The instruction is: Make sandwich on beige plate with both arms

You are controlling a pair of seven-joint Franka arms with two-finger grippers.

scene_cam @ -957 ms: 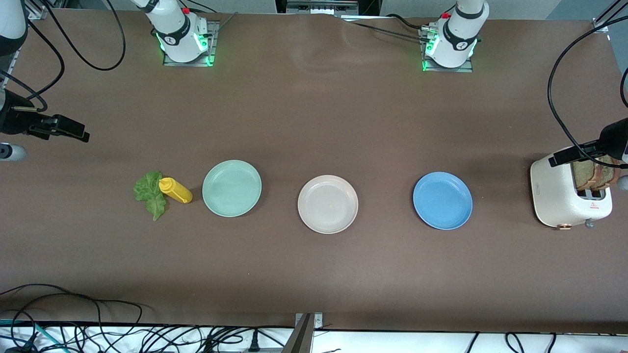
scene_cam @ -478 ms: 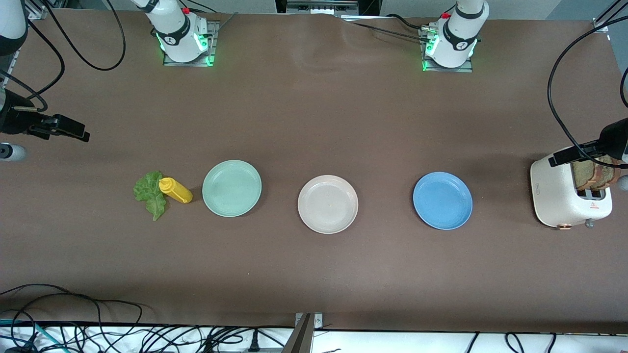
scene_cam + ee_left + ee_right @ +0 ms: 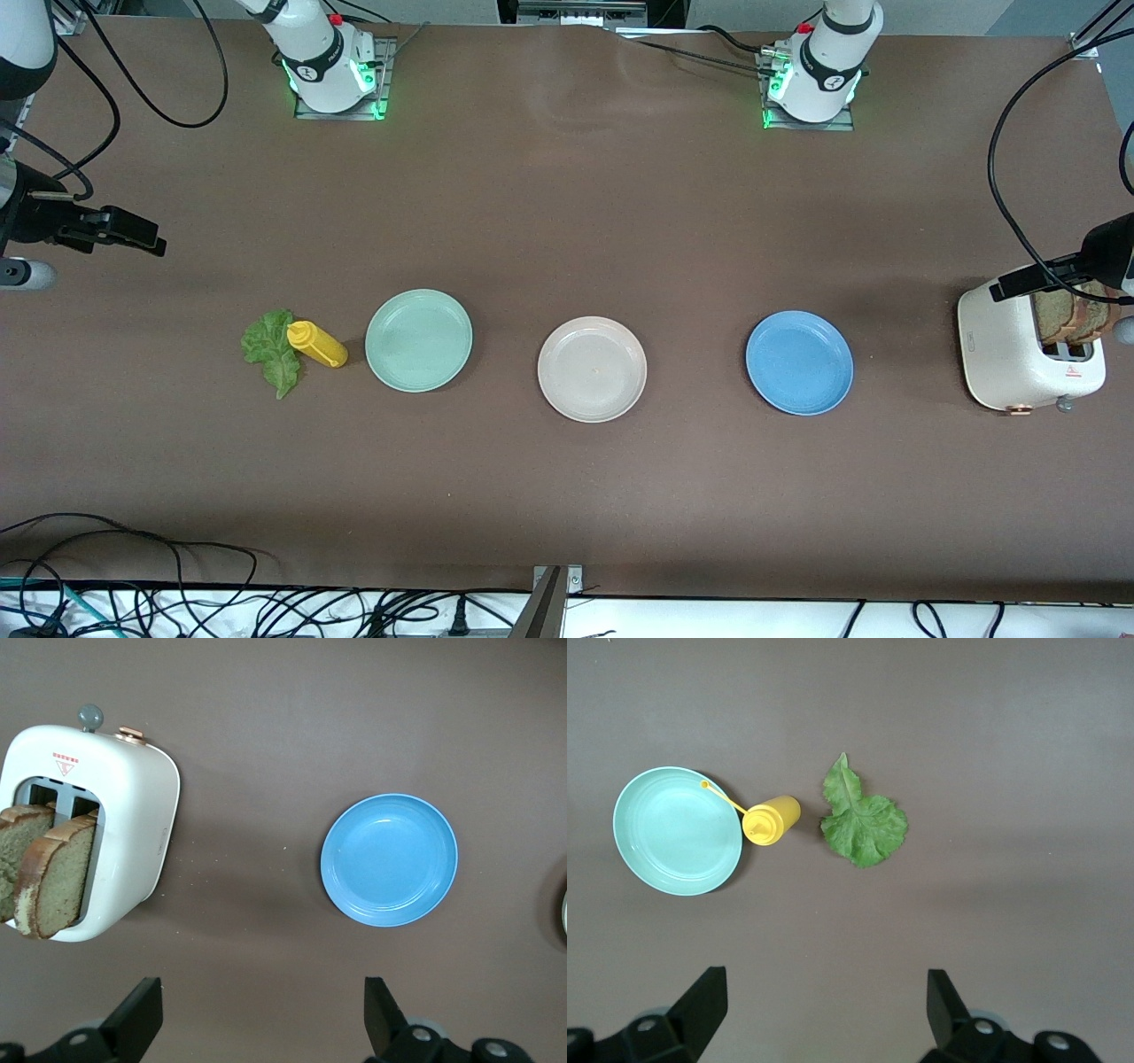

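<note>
The brown worktop [image 3: 567,496] carries a white toaster [image 3: 1019,354] at the left arm's end, two bread slices [image 3: 49,868] standing upright in its slots. The beige plate [image 3: 592,369] sits bare between a blue plate [image 3: 799,361] and a mint plate [image 3: 418,340]. The lettuce leaf [image 3: 270,350] lies beside a yellow bottle [image 3: 317,345], toward the right arm's end. The left pincer [image 3: 261,1014], open and empty, hangs over the toaster, so that arm is better placed for the bread. The right pincer [image 3: 824,1010], open and empty, hangs over bare worktop near the lettuce.

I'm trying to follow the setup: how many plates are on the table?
3, in a row. The round mint-green plate lies toward the right arm's end, beside the yellow squeeze bottle; the round beige plate is in the middle; the round blue plate lies toward the white toaster.
</note>
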